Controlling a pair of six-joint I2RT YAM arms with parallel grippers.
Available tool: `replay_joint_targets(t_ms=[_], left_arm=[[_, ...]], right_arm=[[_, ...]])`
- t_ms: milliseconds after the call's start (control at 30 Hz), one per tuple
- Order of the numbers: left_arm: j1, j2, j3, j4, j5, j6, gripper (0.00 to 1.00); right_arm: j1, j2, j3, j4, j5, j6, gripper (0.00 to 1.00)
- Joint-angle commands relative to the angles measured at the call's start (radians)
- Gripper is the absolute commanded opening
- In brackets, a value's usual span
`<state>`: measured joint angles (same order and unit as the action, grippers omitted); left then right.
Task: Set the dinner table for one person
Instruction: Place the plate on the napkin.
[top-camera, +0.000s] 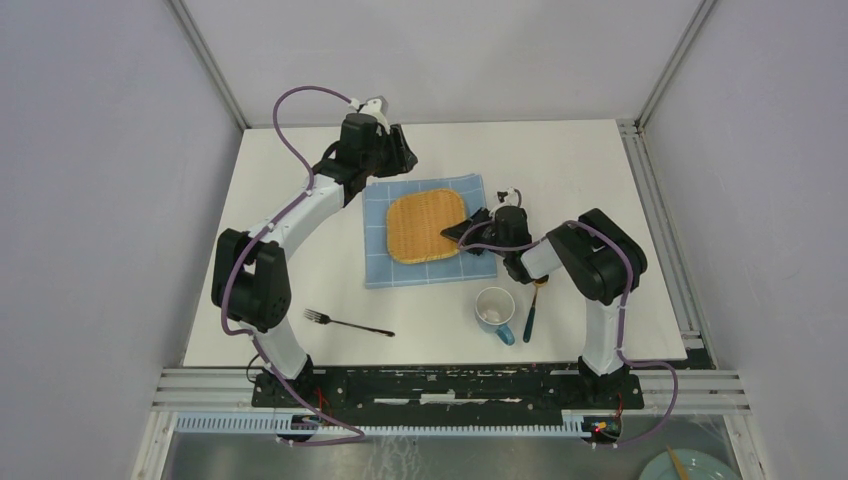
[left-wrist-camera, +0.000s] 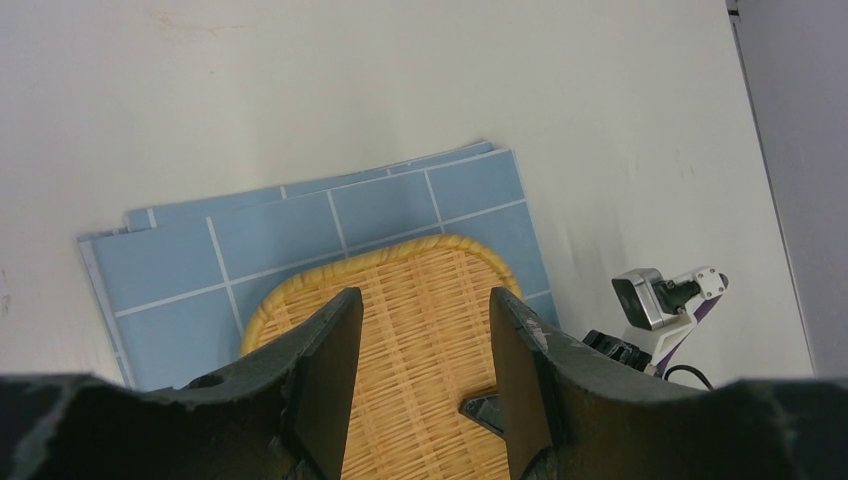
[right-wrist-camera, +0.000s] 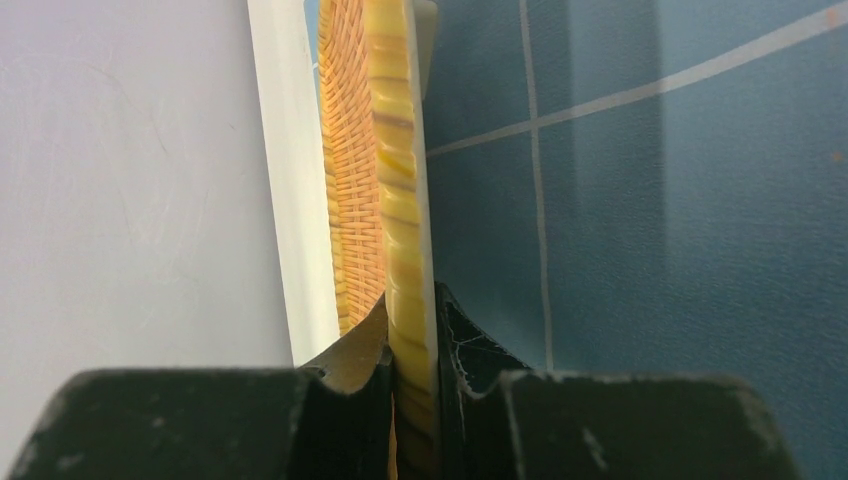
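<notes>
**While the right arm pinches the tray, the left hangs open**

Where the dinner table (top-camera: 580, 170) is concerned, it fills the whole floor of the enclosure, a plain white top with both arm bases bolted along its near edge. A little beyond its middle lies a blue checked cloth (top-camera: 385, 270), flat and folded double (the left wrist view shows a second layer peeking out at the far edge). On the cloth sits a woven tray (top-camera: 425, 227), straw-coloured with rounded corners.

From the right side, the right gripper (top-camera: 462, 235) has its jaws pressed onto the tray's right rim; the wrist view shows the rim sandwiched tight between both fingers (right-wrist-camera: 455, 335). I cannot tell whether that edge is raised off the cloth.

Over the far side of the cloth, the left gripper (left-wrist-camera: 423, 300) hovers with its jaws spread, nothing between them, the tray visible below.

Nearer the bases, a mug (top-camera: 494, 308) with a blue handle stands upright on the bare white top. Just beside it lies a blue-handled utensil (top-camera: 529, 322), its far end tucked under the right arm. Well apart to the left lies a fork (top-camera: 345, 322).
</notes>
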<state>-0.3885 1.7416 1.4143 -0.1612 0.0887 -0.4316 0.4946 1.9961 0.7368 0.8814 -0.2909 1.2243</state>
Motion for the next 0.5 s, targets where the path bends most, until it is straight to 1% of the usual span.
replay_joint_targets(t_ms=[0,67,233,400,467], left_arm=[[-0.001,-0.023,-0.009,0.043,0.022,-0.004,0.57],[-0.002,-0.022,-0.011,0.045,0.023,-0.005,0.57],[-0.002,-0.021,-0.011,0.047,0.025,-0.007,0.57],[-0.001,-0.019,-0.013,0.049,0.027,-0.01,0.57],[-0.001,-0.019,-0.013,0.05,0.027,-0.01,0.57]], right_arm=[[0.0,-0.064,0.033,0.025,-0.033,-0.019,0.12],[0.0,-0.07,0.025,0.018,-0.029,-0.023,0.13],[-0.002,-0.087,0.004,0.018,-0.018,-0.026,0.2],[-0.011,-0.105,-0.014,0.027,-0.015,-0.023,0.31],[-0.012,-0.115,-0.02,0.023,-0.013,-0.025,0.32]])
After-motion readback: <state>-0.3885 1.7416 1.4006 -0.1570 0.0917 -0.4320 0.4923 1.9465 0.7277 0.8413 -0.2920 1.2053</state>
